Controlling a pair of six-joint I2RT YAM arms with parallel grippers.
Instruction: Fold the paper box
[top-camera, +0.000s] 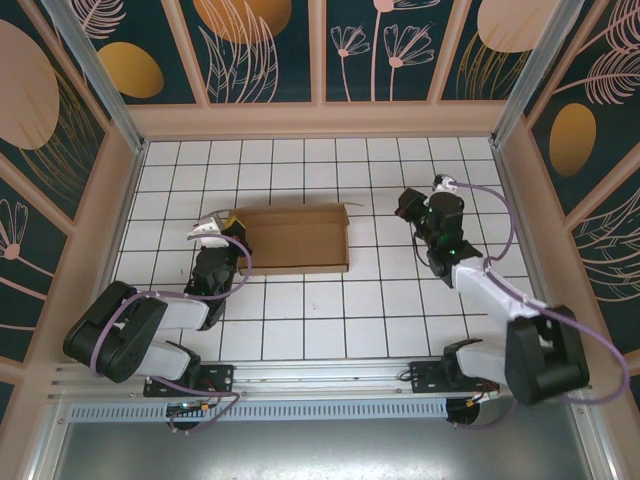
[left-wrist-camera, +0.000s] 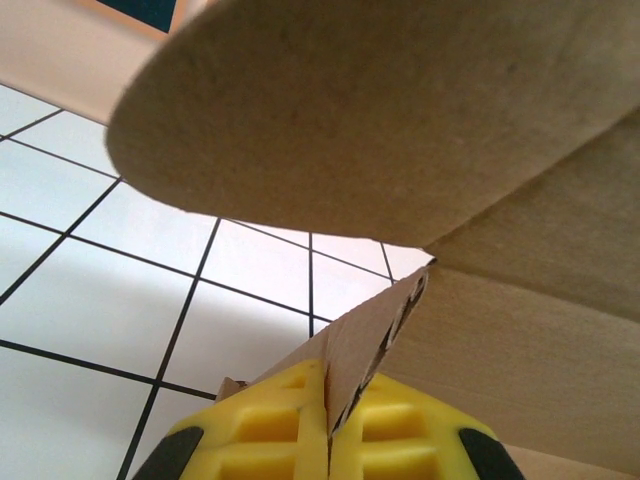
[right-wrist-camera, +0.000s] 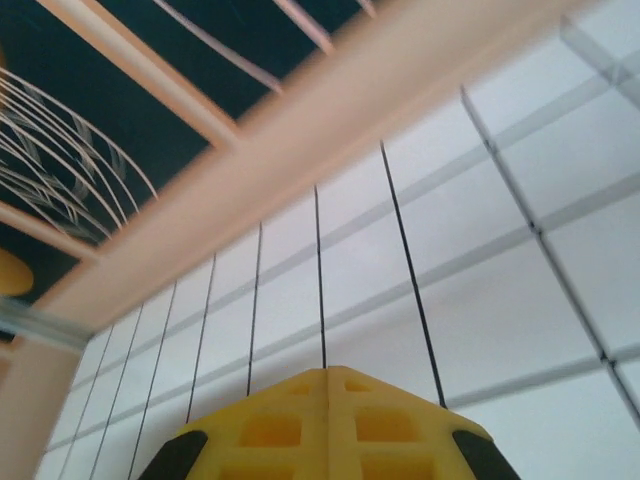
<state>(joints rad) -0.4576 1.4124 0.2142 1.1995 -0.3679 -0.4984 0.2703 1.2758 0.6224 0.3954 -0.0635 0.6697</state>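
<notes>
The paper box (top-camera: 296, 238) is a shallow brown cardboard tray lying on the white tiled floor, left of centre. My left gripper (top-camera: 228, 222) sits at the box's left end, shut on a cardboard flap. In the left wrist view that flap (left-wrist-camera: 365, 335) stands pinched between the yellow fingers (left-wrist-camera: 270, 425), with a rounded flap (left-wrist-camera: 380, 110) overhead and the box wall to the right. My right gripper (top-camera: 408, 205) hovers to the right of the box, apart from it. Its yellow fingers (right-wrist-camera: 265, 430) are pressed together with nothing between them, facing bare tiles.
Pink framed walls (top-camera: 320, 120) enclose the tiled floor (top-camera: 300, 310) on three sides. The right arm's purple cable (top-camera: 505, 215) loops near the right wall. Open tiles lie in front of and behind the box.
</notes>
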